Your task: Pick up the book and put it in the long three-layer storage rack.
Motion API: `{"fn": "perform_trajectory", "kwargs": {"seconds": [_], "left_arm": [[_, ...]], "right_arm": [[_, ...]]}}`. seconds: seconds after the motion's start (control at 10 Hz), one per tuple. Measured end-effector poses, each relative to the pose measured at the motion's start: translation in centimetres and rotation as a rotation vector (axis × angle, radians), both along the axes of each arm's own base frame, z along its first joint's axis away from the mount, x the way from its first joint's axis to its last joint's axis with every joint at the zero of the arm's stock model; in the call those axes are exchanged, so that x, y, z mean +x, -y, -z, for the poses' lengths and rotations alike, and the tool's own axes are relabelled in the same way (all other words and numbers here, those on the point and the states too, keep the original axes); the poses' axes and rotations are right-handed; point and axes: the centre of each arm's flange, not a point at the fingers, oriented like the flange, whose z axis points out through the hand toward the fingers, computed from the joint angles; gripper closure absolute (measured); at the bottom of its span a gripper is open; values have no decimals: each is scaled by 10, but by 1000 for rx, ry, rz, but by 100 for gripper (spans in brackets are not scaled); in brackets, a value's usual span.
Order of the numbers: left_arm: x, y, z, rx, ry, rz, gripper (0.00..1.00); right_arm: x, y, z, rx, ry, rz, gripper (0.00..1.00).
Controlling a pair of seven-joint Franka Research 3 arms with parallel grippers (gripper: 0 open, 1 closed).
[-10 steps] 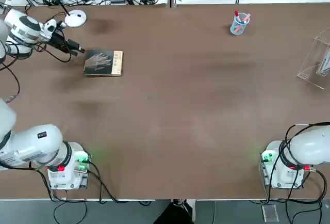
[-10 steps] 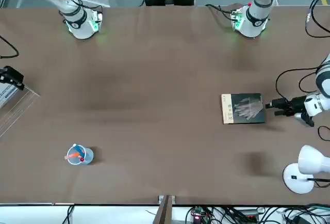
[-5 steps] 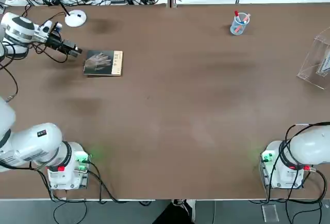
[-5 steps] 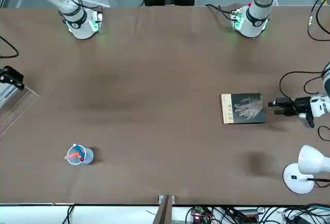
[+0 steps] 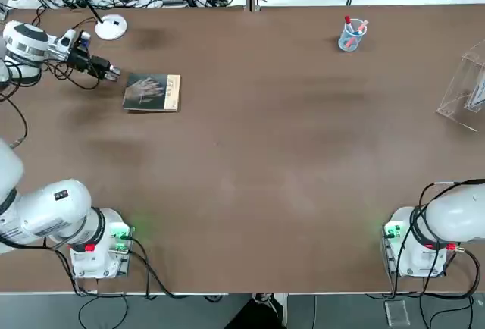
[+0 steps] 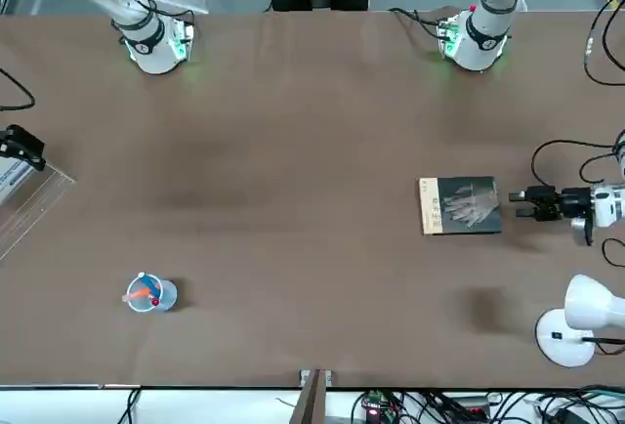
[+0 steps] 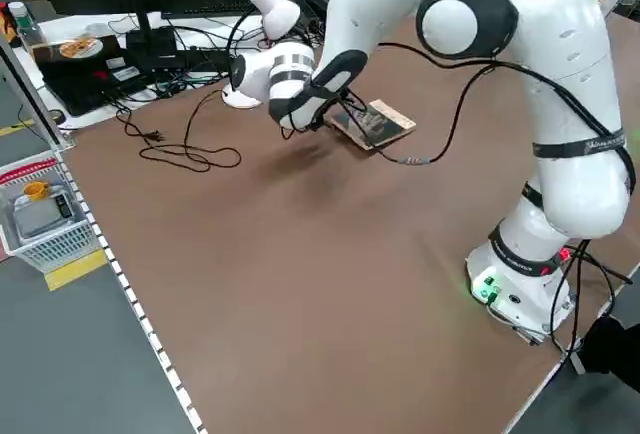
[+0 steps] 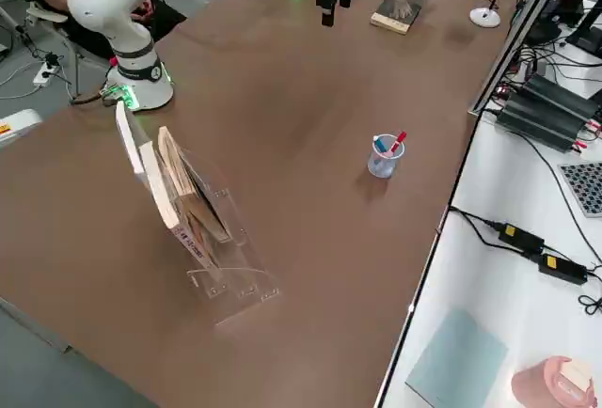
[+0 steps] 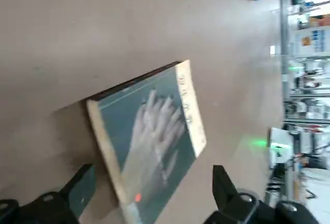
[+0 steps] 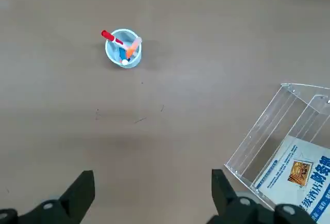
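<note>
Left gripper: black two-finger gripper (image 9: pixel 154 193), wide open, empty, near the book!
Book: thin dark grey-green book with tan strip (image 5: pixel 152 92), flat on the table!
Approach: straddle opposite edges squarely, low, then squeeze!

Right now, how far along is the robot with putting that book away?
Only the approach looks done: the left gripper, open, is beside the book. Nothing is in hand, as the book lies flat on the table. Left: gripping, lifting and placing it in the clear rack.
</note>
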Motion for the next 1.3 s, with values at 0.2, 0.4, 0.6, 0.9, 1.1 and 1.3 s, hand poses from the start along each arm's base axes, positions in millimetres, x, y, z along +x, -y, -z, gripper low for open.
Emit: {"fn": "perform_trajectory", "kwargs": {"seconds": [0.2,0.4,0.6,0.9,1.1,1.3], "left_arm": [[1,3,8,-36,20,8,0],[3,5,17,-55,42,16,0],[4,4,24,-61,46,19,0],[5,4,29,-63,47,19,0],[5,4,33,-60,46,16,0],[4,4,39,-58,41,13,0]], "right_arm": [[0,0,0,0,0,0,0],[0,0,0,0,0,0,0],[0,0,0,0,0,0,0],[0,0,0,0,0,0,0],[0,0,0,0,0,0,0],[0,0,0,0,0,0,0]]}}
